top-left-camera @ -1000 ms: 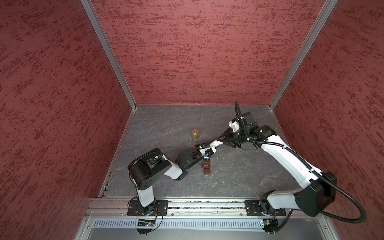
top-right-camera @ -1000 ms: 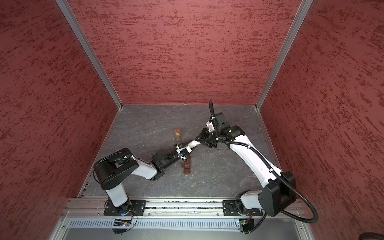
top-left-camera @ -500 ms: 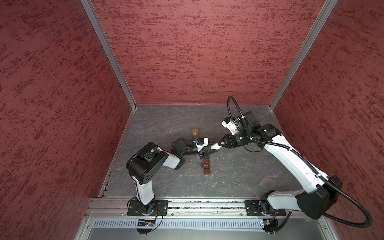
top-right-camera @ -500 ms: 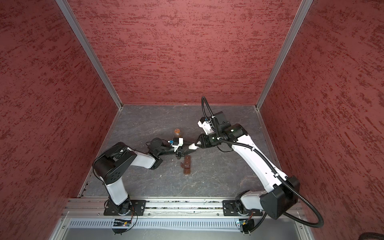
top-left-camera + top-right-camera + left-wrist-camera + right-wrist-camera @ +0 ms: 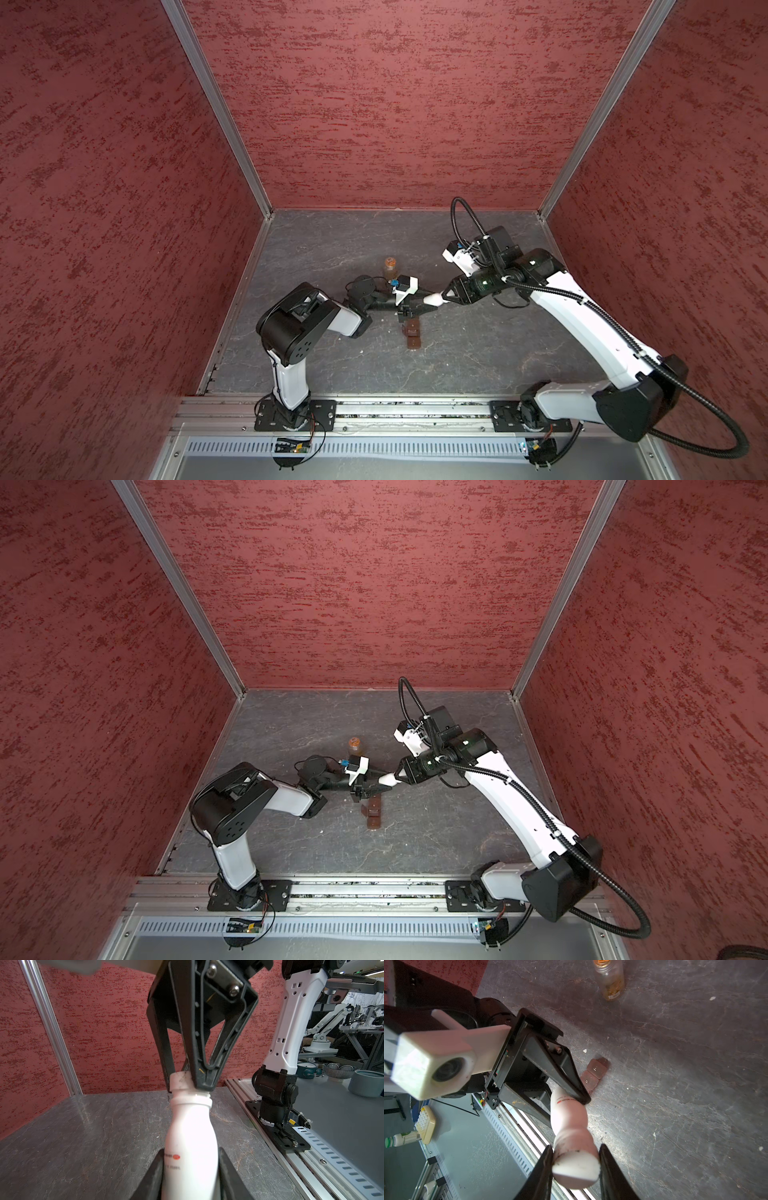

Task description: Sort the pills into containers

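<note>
The counter [image 5: 332,249] is a dark grey slab with pale stone-like veins, scuffed and dusty in the right wrist view. Red rough-textured walls [image 5: 395,104] close it in on three sides, joined by aluminium corner posts [image 5: 220,112]. Along the open front runs an aluminium rail [image 5: 415,409] with both arm bases bolted to it, and below that a slotted grey duct [image 5: 395,448]. Past the rail, the left wrist view shows a smooth grey bench [image 5: 342,1126] carrying bowls, with other white arms farther back in the room.

Near the middle of the counter, a white bottle [image 5: 435,298] is held off the surface, tilted between the two arms with its cap end higher. The left pincer [image 5: 190,1169] is clamped around the bottle's body, one finger on each side. The right pincer [image 5: 576,1155] is pinching the cap [image 5: 576,1169] at the other end.

The containers [image 5: 596,1072], a row of small square cells in one long brown box, lie flat on the counter below the bottle. In both top views the box's far end is hidden under the left pincer [image 5: 422,306]. An amber bottle [image 5: 390,270] stands upright just behind the left arm's wrist.

A few tiny whitish bits, seemingly pills [image 5: 585,1050], lie scattered on the bare slab, one near the box and others well apart from it
</note>
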`<state>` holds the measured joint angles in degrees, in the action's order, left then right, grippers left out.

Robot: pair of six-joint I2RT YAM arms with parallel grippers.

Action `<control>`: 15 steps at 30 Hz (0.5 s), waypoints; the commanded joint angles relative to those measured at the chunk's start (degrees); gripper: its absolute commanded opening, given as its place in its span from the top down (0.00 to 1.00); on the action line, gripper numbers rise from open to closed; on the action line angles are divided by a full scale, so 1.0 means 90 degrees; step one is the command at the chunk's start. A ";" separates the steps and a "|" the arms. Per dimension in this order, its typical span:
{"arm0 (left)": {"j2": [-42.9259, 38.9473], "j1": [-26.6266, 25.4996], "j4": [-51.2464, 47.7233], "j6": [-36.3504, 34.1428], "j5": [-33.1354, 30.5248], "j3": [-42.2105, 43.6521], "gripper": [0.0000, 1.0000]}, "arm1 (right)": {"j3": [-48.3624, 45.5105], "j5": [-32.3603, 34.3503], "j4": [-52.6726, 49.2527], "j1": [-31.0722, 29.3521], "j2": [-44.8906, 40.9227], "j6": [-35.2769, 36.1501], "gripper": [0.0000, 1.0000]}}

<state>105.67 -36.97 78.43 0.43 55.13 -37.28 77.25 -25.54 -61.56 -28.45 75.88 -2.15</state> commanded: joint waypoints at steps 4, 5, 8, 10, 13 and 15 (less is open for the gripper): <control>0.0077 -0.0012 0.0279 0.0013 -0.0086 -0.0012 1.00 | 0.0237 0.0243 0.0104 0.0069 -0.0268 -0.0137 0.67; 0.0053 -0.0013 0.0279 -0.0010 -0.0122 0.0023 1.00 | 0.0305 0.0296 0.0110 0.0110 -0.0293 -0.0194 0.67; -0.0089 0.0001 0.0279 -0.0081 -0.0264 0.0196 1.00 | 0.0549 0.0667 0.0066 0.0278 -0.0383 -0.0434 0.67; -0.0216 0.0007 0.0279 -0.0133 -0.0341 0.0328 1.00 | 0.0688 0.0968 0.0017 0.0423 -0.0427 -0.0597 0.68; -0.0471 0.0006 0.0274 -0.0196 -0.0545 0.0555 1.00 | 0.0685 0.1337 0.0070 0.0637 -0.0478 -0.0914 0.68; -0.0676 0.0007 0.0279 -0.0240 -0.0685 0.0709 1.00 | 0.0550 0.1634 0.0104 0.0688 -0.0465 -0.1085 0.68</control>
<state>102.74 -36.97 79.44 -0.54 51.46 -32.14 82.24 -16.73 -61.08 -23.18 72.16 -9.08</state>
